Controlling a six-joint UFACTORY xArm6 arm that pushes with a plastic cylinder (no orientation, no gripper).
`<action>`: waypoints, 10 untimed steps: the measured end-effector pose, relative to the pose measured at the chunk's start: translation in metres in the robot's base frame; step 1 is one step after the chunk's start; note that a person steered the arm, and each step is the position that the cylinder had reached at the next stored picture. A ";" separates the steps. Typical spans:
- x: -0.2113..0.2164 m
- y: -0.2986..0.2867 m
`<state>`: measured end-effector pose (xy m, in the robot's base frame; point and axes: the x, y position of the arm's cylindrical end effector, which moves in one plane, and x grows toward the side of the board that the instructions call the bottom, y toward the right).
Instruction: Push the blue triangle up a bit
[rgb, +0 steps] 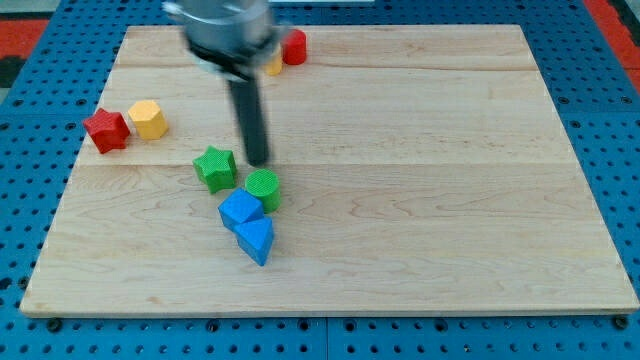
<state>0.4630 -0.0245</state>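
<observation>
So the tip (258, 160) sits just behind the green cylinder, not pushing yet; it has no fingers.

Counter (420, 200) right half bare wood, wide open. My tip (258, 161) sits between green star (215, 167) at 9 o'clock and green cylinder (262, 189) at 6 o'clock, tight gap. Blue cube (240, 209) touches blue triangle (256, 240) on its 12 o'clock side, blocking there. Triangle's 6 and 3 o'clock sides free. Red star (106, 130) and yellow hexagon (148, 119) crowd the 9 o'clock edge.
</observation>
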 end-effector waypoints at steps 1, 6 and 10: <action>0.059 0.100; 0.114 -0.051; 0.110 0.018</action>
